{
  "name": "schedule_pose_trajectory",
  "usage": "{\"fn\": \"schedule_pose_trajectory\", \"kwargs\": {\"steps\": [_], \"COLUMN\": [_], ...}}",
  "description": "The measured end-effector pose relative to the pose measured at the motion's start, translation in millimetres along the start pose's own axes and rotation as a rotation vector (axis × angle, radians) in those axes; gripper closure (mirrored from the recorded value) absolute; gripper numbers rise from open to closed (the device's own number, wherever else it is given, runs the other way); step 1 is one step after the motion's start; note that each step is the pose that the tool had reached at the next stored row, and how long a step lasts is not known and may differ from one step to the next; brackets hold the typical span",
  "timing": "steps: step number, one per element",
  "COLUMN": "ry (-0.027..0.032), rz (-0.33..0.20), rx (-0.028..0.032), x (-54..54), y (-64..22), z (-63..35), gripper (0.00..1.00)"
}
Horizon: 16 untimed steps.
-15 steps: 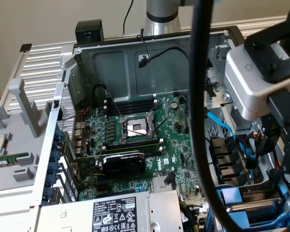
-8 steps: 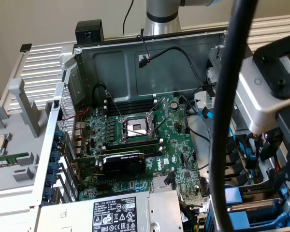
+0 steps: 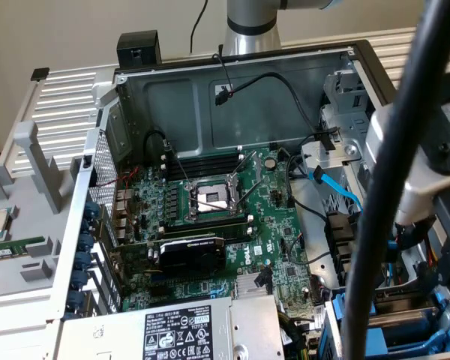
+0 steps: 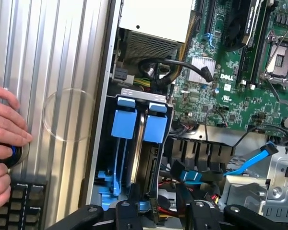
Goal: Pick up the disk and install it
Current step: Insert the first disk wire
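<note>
**Hovering over the bay: disk down in its slot, seating unproven**

Your hand (image 4: 159, 208) hangs right over the near end of the drive bay (image 4: 139, 92), with its black linkage spread to either side of the slot. The disk (image 4: 146, 163) stands on edge in that slot. Its dark metal side shows below the blue tab (image 4: 156, 127) of its frame. From these views you cannot tell whether the hand is clamped on the disk's end or only standing around it, so treat the grip as unknown.

By the look of it, the pick-up is done and the disk is well down inside the bay, so most of the task appears finished. What you cannot confirm is whether the disk is pushed fully home, and no latch or connector can be made out.

Just beside the disk, a second blue tab (image 4: 124, 120) tops the neighbouring slot, with a thin blue rail running down under it. On the bay's other side lies a tangle of black leads and a blue data cable (image 4: 252, 160).

Beyond those is the green motherboard (image 4: 240, 81), with its open processor socket (image 3: 210, 199) near the middle of the case (image 3: 232, 97). The grey power-supply box (image 3: 180, 330) sits at the board's edge, close to the bay.

Outside the case lies a ribbed silver panel (image 4: 62, 57). At its far edge a person's fingers (image 4: 7, 127) rest on a round controller, next to a keyboard (image 4: 14, 206) and well apart from your hand.
</note>
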<state>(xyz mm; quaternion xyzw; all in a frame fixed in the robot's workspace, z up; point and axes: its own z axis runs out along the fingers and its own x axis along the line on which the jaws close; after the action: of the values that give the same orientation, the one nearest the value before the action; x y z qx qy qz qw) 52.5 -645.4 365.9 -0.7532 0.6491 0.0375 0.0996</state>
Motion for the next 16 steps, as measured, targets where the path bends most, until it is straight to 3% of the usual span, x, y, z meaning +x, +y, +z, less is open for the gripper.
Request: {"fn": "schedule_pose_trajectory", "kwargs": {"steps": [4, 10, 16], "ry": [-0.0179, -0.0233, -0.0309], "rz": [0.003, -0.006, -0.024], "rx": [-0.0077, -0.0222, -0.0314], "x": [4.7, 8.4, 11.2], "y": [-1.8, -10.2, -10.8], "z": [1.7, 5.3, 9.8], "gripper": [0.57, 0.57, 0.57]}}
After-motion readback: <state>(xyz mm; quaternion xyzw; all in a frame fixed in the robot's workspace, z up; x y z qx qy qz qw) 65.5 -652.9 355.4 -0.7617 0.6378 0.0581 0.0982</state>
